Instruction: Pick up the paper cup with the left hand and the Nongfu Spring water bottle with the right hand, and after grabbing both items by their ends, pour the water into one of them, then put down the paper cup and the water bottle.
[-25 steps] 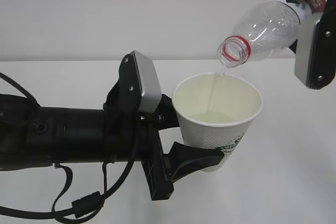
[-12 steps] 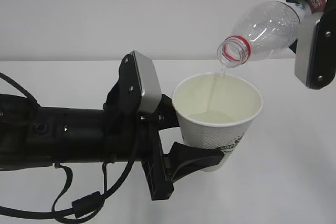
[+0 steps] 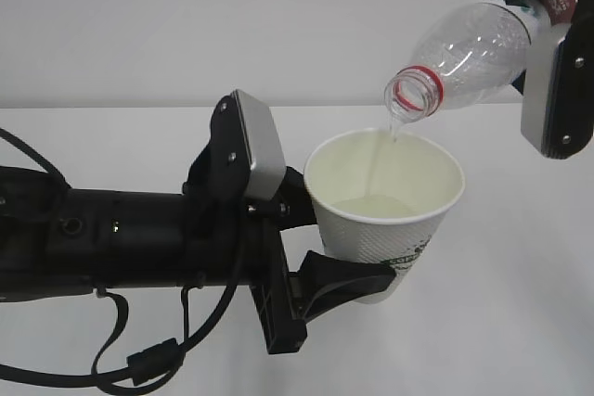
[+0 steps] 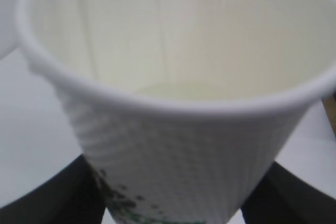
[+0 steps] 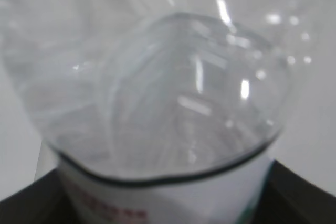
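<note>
White paper, cream inside: your left hand (image 3: 357,266) has its end effector clamped round the lower half of the paper cup (image 3: 382,220), keeping it upright above the worktop (image 3: 520,303) so it can catch the stream. At two o'clock from the rim, your right hand (image 3: 549,62) grips the Nongfu Spring water bottle (image 3: 469,48) at its base end, neck tipped down, and the water (image 3: 373,169) falls thinly inside.
</note>
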Available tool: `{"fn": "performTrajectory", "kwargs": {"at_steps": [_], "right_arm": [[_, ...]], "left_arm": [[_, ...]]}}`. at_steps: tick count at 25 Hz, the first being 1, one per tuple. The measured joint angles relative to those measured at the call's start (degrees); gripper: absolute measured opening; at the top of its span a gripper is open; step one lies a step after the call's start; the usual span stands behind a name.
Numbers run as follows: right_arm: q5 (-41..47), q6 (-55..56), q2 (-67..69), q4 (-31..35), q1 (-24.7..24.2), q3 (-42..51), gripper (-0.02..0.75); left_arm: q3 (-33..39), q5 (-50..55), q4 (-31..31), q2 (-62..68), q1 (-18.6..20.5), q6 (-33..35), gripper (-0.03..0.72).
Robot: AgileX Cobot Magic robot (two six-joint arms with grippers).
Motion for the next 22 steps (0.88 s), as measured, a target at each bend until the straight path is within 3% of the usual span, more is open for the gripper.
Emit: {"fn": "performTrajectory", "kwargs": {"at_steps": [22], "right_arm": [[-0.1,-0.5,0.0,0.1,0.0,0.0,0.522]], "left_arm": [[0.0,0.1,0.0,0.0,0.0,0.0,0.508]]}}
